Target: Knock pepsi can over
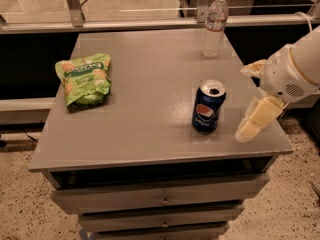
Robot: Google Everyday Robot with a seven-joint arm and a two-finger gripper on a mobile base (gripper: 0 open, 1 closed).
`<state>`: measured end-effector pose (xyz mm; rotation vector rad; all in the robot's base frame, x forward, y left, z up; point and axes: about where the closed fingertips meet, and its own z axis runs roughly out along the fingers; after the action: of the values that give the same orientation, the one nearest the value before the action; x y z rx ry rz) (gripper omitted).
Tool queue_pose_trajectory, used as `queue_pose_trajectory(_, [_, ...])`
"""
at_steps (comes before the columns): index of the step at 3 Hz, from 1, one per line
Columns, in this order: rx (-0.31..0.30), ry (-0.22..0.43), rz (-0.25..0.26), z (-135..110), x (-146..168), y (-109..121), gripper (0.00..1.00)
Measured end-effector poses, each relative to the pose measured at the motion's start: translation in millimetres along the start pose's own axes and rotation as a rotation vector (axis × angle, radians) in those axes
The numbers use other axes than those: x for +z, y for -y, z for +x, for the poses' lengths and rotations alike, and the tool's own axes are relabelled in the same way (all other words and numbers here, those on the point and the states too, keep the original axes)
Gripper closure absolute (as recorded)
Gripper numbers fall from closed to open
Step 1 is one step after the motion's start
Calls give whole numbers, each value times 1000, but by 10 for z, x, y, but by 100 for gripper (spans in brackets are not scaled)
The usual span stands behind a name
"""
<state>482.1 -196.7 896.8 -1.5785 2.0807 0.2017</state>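
The pepsi can, dark blue with the round logo and an opened silver top, stands upright on the grey table, right of the middle and towards the front. My gripper is at the table's right edge, just right of the can and apart from it. Its two yellowish fingers are spread apart with nothing between them. The white arm reaches in from the right.
A clear plastic water bottle stands upright at the table's back right. A green snack bag lies on the left. Drawers sit below the tabletop. A metal rail runs behind the table.
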Motion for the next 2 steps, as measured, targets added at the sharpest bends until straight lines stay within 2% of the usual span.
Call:
queue_pose_trajectory(1, [24, 206, 18, -52, 323, 172, 0])
queue_pose_trajectory(2, [56, 373, 13, -206, 448, 291, 0])
